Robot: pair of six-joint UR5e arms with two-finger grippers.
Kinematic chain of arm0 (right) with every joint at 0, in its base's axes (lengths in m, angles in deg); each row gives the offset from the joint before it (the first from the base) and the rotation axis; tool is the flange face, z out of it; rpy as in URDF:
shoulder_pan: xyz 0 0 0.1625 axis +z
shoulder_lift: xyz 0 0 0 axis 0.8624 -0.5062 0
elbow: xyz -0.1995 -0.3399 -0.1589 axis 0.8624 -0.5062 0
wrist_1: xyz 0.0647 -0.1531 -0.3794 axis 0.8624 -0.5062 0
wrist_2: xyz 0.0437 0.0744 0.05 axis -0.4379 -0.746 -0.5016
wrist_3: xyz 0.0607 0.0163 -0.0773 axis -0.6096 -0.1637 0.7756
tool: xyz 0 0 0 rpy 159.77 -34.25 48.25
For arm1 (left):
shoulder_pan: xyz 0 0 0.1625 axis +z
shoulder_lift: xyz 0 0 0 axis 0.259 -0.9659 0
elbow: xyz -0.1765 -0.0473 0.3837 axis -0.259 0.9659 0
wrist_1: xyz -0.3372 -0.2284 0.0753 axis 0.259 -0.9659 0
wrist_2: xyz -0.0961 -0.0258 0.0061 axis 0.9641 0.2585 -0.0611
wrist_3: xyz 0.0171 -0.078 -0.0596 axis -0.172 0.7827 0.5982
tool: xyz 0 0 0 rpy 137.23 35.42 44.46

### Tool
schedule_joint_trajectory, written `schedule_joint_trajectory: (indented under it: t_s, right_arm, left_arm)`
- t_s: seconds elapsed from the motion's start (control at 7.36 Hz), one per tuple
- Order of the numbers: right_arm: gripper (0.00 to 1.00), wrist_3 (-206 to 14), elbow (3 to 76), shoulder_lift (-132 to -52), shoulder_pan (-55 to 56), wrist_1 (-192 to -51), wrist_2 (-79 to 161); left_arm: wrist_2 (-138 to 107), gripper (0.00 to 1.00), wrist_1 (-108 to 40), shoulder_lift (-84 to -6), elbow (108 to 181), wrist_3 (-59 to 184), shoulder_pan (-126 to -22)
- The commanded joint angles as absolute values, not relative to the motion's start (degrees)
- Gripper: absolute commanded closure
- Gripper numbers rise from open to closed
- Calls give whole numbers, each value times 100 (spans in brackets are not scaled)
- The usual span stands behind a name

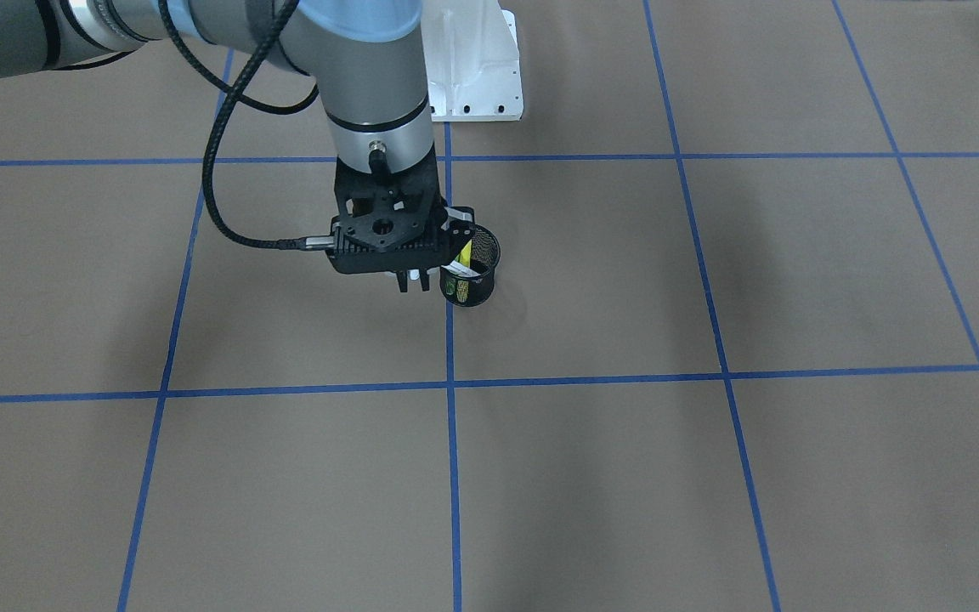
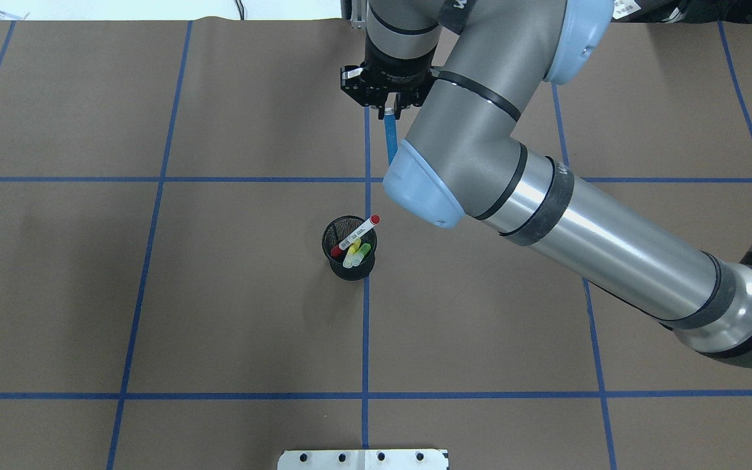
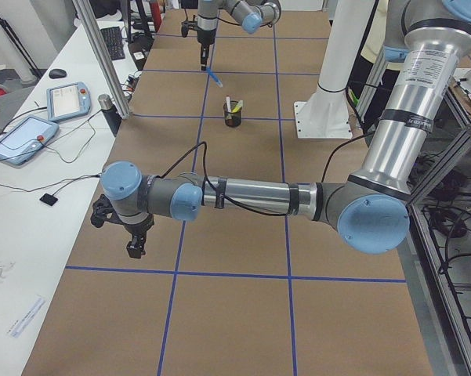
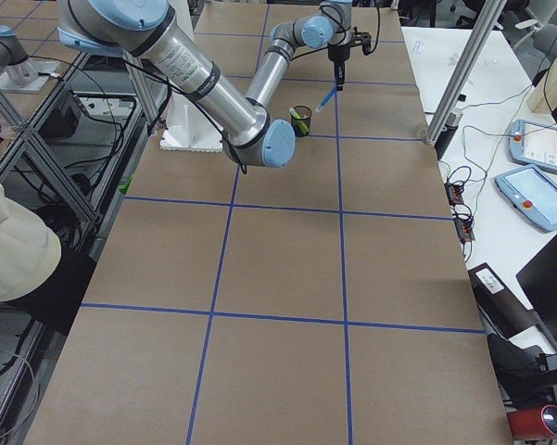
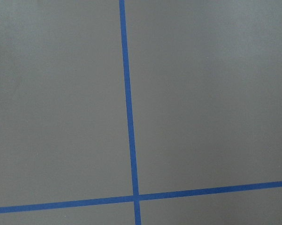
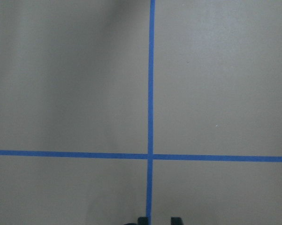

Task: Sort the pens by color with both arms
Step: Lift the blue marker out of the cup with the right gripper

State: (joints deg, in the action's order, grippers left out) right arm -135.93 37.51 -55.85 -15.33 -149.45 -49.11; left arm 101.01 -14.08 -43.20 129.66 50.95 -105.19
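Nearest the overhead lens, the right arm [image 2: 598,241], a smooth grey-and-silver tube with pale-blue caps, is spanning the brown paper table [image 2: 89,294]. I am seeing the right gripper [image 2: 393,114] clamping the top of the slim blue pen [image 2: 390,140], which is hanging tilted, well apart from the cup [image 2: 350,262]. That round black mesh cup is holding the white pen [image 2: 358,234], yellow pen [image 2: 352,256] and green pen [image 2: 363,250]. Only the left side view is showing the left gripper [image 3: 133,249]; whether its fingers are parted I cannot tell.

Right arm [image 2: 585,222] outstretched, fingers [image 2: 382,109] pinched.
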Motion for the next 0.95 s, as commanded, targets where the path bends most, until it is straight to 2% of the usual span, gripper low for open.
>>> schedule_joint_trajectory:
  t_s: [0.0, 0.54, 0.82]
  right_arm:
    - [100, -13099, 3244, -5755, -1327, -14893, -5245]
    - [100, -13168, 1960, -5650, -1327, -13963, -5721]
    - [100, -13238, 1782, -5667, -1327, -13944, -5985]
  left_arm:
    - [10108, 1, -1408, -4296, 12966, 5095, -10519]
    - [10099, 1, -1408, -4278, 12975, 5095, -10519]
    - [10099, 1, -1408, -4269, 13001, 5095, -10519]
